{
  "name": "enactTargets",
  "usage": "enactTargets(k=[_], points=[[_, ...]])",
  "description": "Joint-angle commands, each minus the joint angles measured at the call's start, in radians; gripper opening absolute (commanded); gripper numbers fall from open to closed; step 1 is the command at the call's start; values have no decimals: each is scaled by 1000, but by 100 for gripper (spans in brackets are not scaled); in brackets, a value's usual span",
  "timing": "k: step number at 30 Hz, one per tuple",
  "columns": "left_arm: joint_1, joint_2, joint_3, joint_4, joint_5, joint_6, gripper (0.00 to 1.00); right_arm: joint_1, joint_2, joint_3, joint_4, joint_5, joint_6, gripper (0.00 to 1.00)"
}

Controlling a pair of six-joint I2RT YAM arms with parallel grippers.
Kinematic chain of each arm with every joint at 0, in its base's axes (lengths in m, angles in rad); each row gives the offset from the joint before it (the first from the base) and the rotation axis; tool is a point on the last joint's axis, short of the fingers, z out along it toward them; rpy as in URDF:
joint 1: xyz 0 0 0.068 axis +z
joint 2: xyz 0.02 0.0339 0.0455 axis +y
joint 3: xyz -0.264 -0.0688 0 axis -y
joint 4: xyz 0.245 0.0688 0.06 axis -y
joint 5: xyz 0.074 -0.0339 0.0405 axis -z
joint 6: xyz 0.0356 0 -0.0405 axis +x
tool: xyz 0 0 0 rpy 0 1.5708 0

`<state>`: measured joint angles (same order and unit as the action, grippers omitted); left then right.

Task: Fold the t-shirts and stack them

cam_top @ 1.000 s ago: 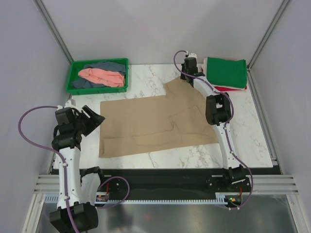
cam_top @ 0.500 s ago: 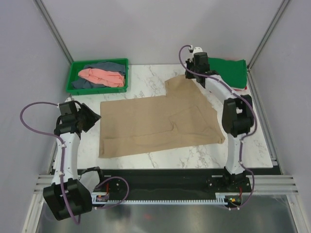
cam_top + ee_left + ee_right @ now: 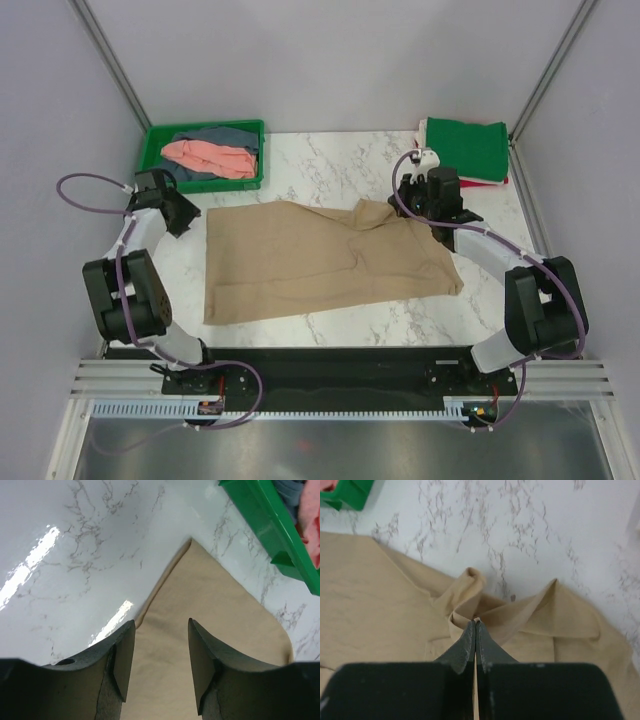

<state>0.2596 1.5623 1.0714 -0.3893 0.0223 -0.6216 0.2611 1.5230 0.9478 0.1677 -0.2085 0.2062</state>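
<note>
A tan-beige t-shirt (image 3: 320, 260) lies spread on the marble table. My right gripper (image 3: 405, 205) is shut on a pinched fold of its far right edge (image 3: 470, 605), the cloth bunched up around the fingertips. My left gripper (image 3: 188, 216) is open, its jaws over the shirt's far left corner (image 3: 200, 580), holding nothing. A salmon pink t-shirt (image 3: 210, 157) and a grey-blue one (image 3: 215, 135) lie crumpled in the green tray (image 3: 152, 150). A folded dark green t-shirt (image 3: 465, 148) sits on a red one (image 3: 480, 183) at the far right.
The green tray's corner shows in the left wrist view (image 3: 270, 525), just beyond the shirt corner. The enclosure walls stand close on the left, right and back. Bare marble (image 3: 330, 150) lies between the tray and the folded stack.
My right gripper has pulled the shirt's far right part in from the back, toward the table's middle, bunching it. My left gripper has moved away from me to the shirt's far left corner.
</note>
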Motion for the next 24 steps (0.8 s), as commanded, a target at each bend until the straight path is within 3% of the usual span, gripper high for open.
enactTargets(k=[1, 9, 24], points=[[-10, 97, 67, 90, -45, -35, 54, 1, -26, -15, 107, -42, 22, 0], [-63, 287, 206, 109, -53, -9, 58, 1, -14, -23, 128, -61, 27, 0], [-71, 429, 236, 121, -61, -30, 60, 1, 2, -41, 168, -78, 47, 0]])
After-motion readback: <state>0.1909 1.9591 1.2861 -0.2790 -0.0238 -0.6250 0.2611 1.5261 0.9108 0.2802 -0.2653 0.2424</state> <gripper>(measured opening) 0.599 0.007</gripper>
